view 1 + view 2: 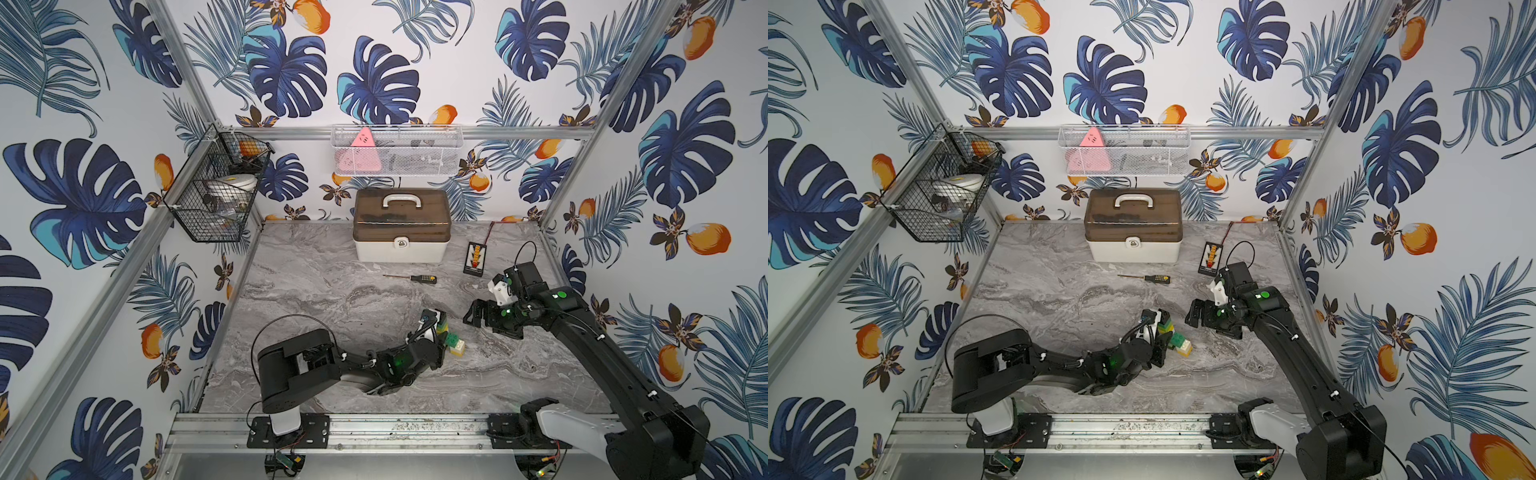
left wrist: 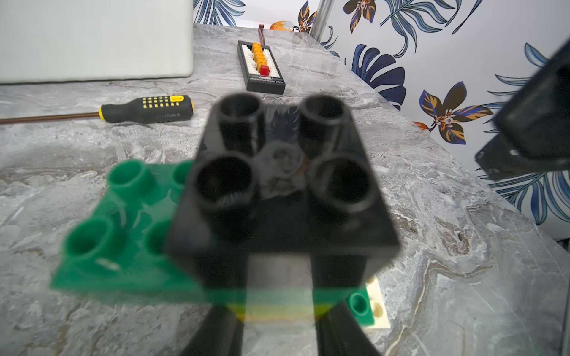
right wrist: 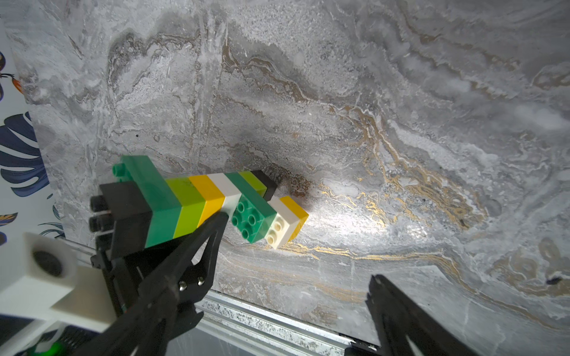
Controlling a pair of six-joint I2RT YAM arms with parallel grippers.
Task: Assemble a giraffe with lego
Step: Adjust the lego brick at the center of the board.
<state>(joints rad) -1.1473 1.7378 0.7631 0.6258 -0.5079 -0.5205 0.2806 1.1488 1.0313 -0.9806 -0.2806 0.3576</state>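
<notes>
The giraffe, a joined figure of glossy, square-edged plastic bricks with round hollow studs, is shown in the right wrist view as a long striped column. From the studded head end the bricks run black, dark green, lime, yellow and white. A second dark green crosspiece follows, under which two short legs are fixed, one lime and black, the other white and yellow. The figure is held tilted near the middle of the grey, marble-veined tabletop, and its leg end appears to rest on that smooth surface.

The left tool is clamped on the column's sides around the white brick near the second green crosspiece, with its matte black tapered fingers pressed against the plastic. The right tool is held near the giraffe. Its slim, truss-shaped black fingers are spread wide apart with nothing gripped between them. Whether one fingertip touches the bricks cannot be told.

Farther back, a screwdriver with a ribbed black-and-yellow handle and thin brown shaft is laid flat. Behind it are seen a flat black connector board with orange plugs and a white plastic box with a translucent brown lid.
</notes>
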